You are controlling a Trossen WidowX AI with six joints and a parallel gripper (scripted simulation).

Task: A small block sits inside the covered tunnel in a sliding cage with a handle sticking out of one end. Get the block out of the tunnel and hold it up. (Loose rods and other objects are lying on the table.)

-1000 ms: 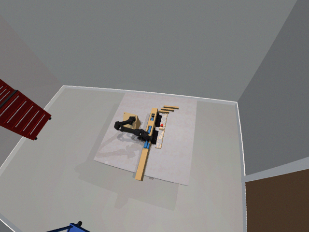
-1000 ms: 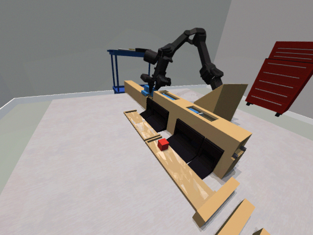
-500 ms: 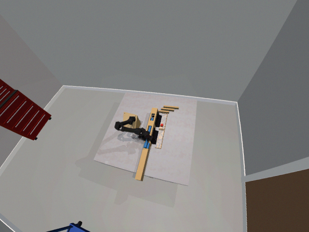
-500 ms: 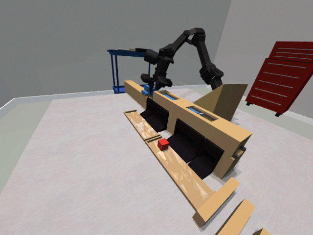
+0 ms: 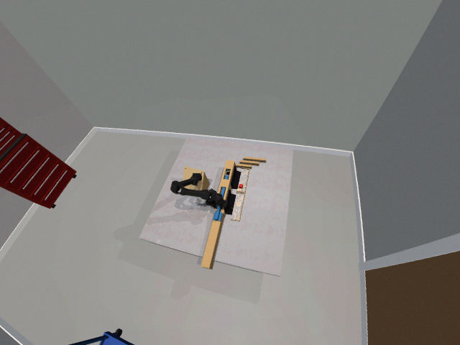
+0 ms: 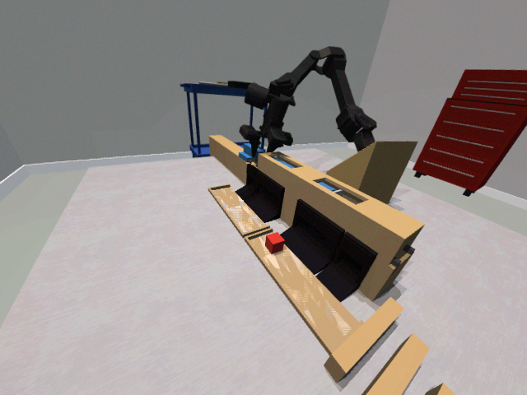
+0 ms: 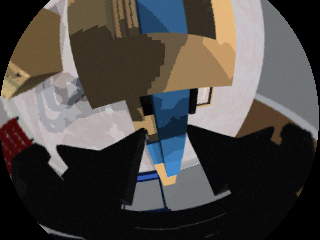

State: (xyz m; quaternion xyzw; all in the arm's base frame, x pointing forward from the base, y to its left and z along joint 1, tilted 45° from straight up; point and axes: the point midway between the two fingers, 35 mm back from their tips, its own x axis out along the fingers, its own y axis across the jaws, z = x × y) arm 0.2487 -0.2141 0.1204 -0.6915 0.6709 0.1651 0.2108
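Black two-finger gripper (image 5: 220, 208) (image 6: 262, 160) (image 7: 166, 130) partly open, nothing gripped, astride blue handle bar (image 5: 218, 213) (image 6: 252, 149) (image 7: 171, 117), prob. to free it; red cube (image 5: 240, 185) (image 6: 274, 242) out, lower centre exterior view.

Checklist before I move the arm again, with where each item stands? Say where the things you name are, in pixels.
1. Red block (image 5: 240, 185) (image 6: 274, 243) out of the tunnel (image 5: 230, 164) (image 6: 383, 214): ok, it lies on the tray (image 6: 304, 289) beside it.
2. Gripper (image 5: 222, 204) (image 6: 261, 159) (image 7: 166, 130) open: ok, jaws stand apart.
3. Fingers free of the blue handle (image 6: 252, 149) (image 7: 171, 116): cannot tell; they stand on either side, contact unclear.
4. Block held up: not ok.
5. Loose rods (image 5: 254, 159) (image 6: 368, 340) off the block: ok, they lie past the tray's end.
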